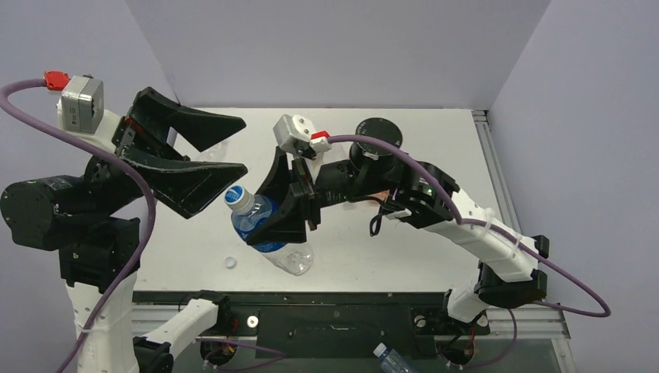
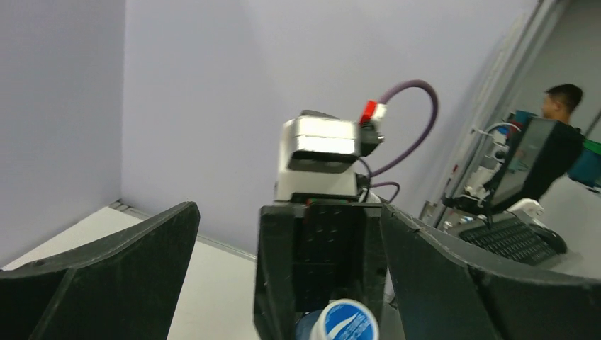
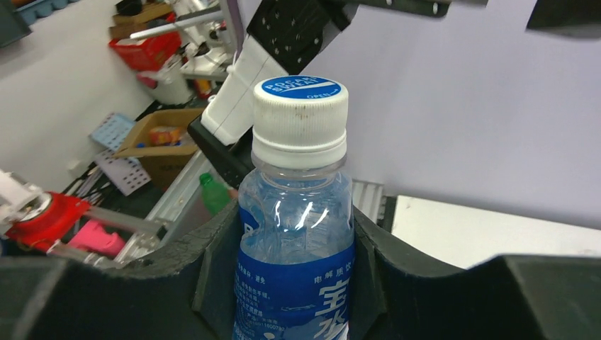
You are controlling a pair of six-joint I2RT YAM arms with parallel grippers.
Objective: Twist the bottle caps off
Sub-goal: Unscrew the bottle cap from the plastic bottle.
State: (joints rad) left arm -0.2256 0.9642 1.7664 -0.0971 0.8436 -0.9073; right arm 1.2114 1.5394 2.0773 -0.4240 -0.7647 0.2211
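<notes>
Currently the right end effector grips the bottle; the left end effector gapes empty beside its cap. An off-centre pinch could knock the bottle loose.

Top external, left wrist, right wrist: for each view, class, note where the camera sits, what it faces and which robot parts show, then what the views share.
Top external: above and behind the robot, looking down on the table; shows the left end effector open and the right end effector clamping the bottle.
Left wrist: on the left arm, looking between its own open fingers at the right wrist camera.
Right wrist: on the right arm, looking up the bottle to its cap; its own fingers hug the label.
Shared: all three show that cap.
</notes>
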